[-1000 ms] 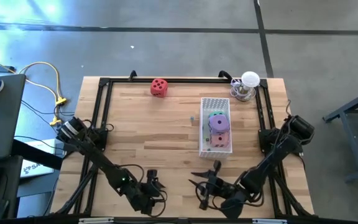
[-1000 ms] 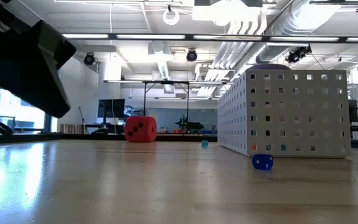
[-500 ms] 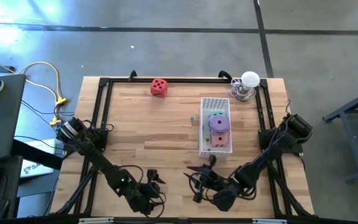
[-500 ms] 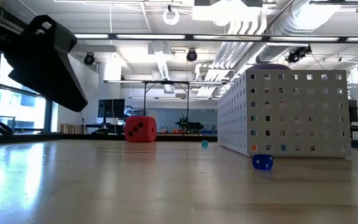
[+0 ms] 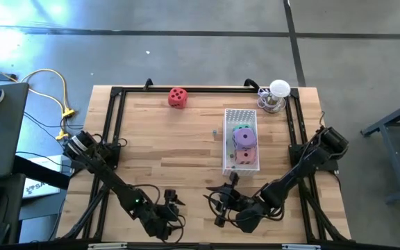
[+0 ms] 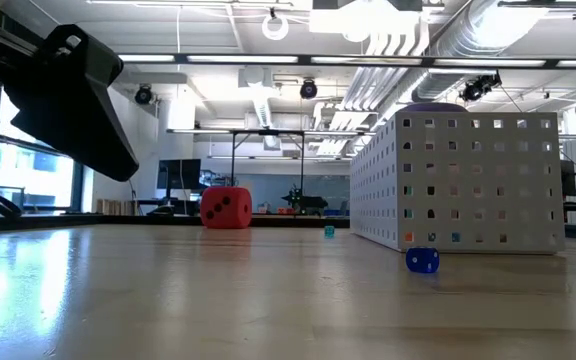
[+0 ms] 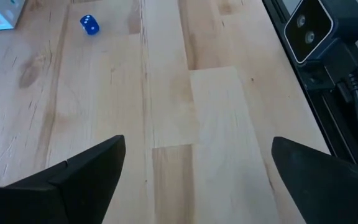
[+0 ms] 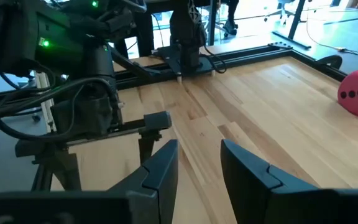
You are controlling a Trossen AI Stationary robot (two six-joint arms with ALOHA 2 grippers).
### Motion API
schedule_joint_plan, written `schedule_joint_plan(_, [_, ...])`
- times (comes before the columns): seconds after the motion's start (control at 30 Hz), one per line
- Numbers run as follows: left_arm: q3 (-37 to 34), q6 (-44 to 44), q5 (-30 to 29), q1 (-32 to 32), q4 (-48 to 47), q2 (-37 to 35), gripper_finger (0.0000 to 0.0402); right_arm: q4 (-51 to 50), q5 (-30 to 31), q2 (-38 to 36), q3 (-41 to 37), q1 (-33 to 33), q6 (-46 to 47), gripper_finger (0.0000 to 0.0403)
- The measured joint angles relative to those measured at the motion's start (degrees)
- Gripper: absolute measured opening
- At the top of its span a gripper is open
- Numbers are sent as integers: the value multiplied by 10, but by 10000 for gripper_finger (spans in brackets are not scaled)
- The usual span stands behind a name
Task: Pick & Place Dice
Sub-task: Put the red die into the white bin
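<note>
Red die (image 5: 178,97) lies far off; you send the wide-open, empty left gripper (image 5: 171,206) squarely over it, right gripper (image 5: 221,203) narrow and empty

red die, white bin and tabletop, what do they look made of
Red die: probably soft foam or plush, matte, with rounded corners and dark pips. White bin: looks like thin plastic or painted metal, its walls punched with a grid of square holes. Tabletop: light wood planks, grain and joints visible, slightly glossy in the low view.
</note>
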Motion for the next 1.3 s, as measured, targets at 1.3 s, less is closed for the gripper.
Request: schedule_joint_plan(1.3, [0,518,207,679,-350,-362,395,22,-92,0,0,-19,-189,112])
